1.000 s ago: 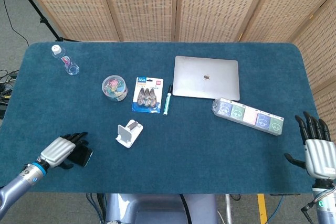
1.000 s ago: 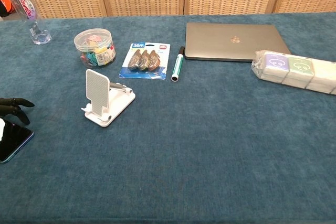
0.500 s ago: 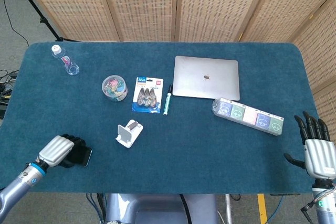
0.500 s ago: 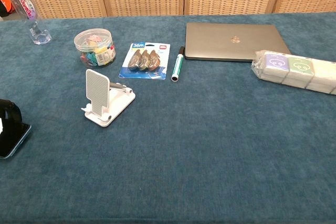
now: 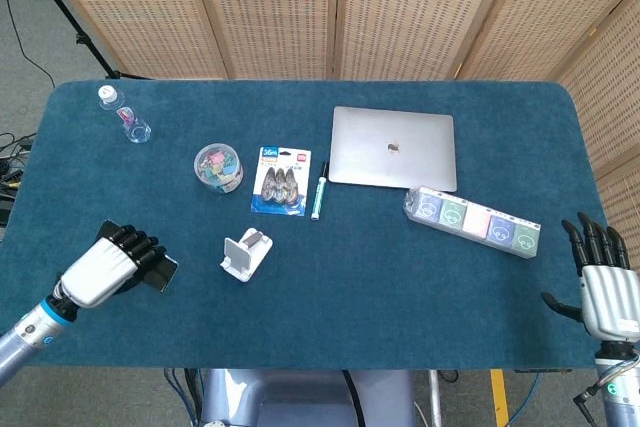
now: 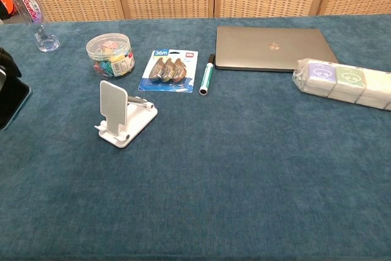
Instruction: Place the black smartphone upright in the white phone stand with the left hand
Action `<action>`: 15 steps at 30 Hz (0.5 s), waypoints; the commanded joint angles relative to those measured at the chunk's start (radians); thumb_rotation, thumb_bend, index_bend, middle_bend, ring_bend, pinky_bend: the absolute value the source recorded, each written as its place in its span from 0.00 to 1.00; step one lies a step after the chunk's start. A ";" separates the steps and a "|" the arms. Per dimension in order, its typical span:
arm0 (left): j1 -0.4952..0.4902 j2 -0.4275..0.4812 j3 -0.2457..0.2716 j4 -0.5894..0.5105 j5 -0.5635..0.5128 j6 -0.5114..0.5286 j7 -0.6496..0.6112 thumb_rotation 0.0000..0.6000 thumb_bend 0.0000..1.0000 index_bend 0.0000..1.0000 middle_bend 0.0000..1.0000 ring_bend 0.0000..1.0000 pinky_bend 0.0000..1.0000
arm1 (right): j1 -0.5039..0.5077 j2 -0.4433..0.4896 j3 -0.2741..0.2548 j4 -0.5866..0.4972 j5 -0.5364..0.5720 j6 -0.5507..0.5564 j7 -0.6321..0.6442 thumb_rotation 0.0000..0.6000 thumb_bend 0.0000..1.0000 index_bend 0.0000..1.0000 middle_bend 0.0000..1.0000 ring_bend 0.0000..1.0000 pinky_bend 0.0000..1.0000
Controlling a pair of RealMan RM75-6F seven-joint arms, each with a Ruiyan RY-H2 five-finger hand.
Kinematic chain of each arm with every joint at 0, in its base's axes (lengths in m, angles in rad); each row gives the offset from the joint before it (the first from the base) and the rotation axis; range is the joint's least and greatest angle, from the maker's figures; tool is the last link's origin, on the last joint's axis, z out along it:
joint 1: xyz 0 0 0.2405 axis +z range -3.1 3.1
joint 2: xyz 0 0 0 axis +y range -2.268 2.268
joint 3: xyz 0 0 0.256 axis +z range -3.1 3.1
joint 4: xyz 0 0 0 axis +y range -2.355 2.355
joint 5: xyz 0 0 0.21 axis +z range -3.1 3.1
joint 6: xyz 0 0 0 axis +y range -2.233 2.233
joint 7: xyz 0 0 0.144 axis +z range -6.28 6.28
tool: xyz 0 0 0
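Note:
My left hand (image 5: 108,265) grips the black smartphone (image 5: 153,272) above the table's front left, its fingers curled over the phone's top. In the chest view the smartphone (image 6: 12,103) hangs tilted at the left edge, with only a sliver of the left hand (image 6: 5,64) showing above it. The white phone stand (image 5: 245,253) sits empty on the blue cloth to the right of the phone; in the chest view the phone stand (image 6: 122,114) has its ribbed back plate facing me. My right hand (image 5: 603,282) stays open at the front right corner, holding nothing.
A jar of coloured clips (image 5: 219,167), a pack of tape rolls (image 5: 281,180), a green marker (image 5: 319,190), a closed laptop (image 5: 393,148) and a wrapped row of boxes (image 5: 472,221) lie behind the stand. A water bottle (image 5: 123,115) stands far left.
My left hand closed on the smartphone where it lay and has lifted it off the cloth, moving it up and slightly away. The right hand has not moved.

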 commanded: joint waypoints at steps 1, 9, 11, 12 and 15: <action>-0.123 -0.077 -0.014 0.312 0.201 0.236 0.062 1.00 0.15 0.56 0.41 0.38 0.47 | 0.001 -0.003 0.002 0.001 0.005 -0.002 -0.005 1.00 0.00 0.00 0.00 0.00 0.00; -0.277 -0.130 0.045 0.519 0.279 0.246 0.047 1.00 0.13 0.56 0.41 0.38 0.47 | 0.006 -0.016 0.014 0.020 0.034 -0.007 -0.028 1.00 0.00 0.00 0.00 0.00 0.00; -0.311 -0.136 0.062 0.547 0.286 0.230 0.039 1.00 0.13 0.56 0.41 0.38 0.47 | 0.008 -0.021 0.018 0.027 0.043 -0.008 -0.036 1.00 0.00 0.00 0.00 0.00 0.00; -0.323 -0.138 0.067 0.555 0.288 0.225 0.036 1.00 0.13 0.56 0.41 0.38 0.47 | 0.008 -0.023 0.019 0.029 0.045 -0.007 -0.039 1.00 0.00 0.00 0.00 0.00 0.00; -0.369 -0.148 0.085 0.582 0.294 0.215 0.023 1.00 0.13 0.56 0.41 0.38 0.47 | 0.010 -0.030 0.025 0.037 0.055 -0.004 -0.052 1.00 0.00 0.00 0.00 0.00 0.00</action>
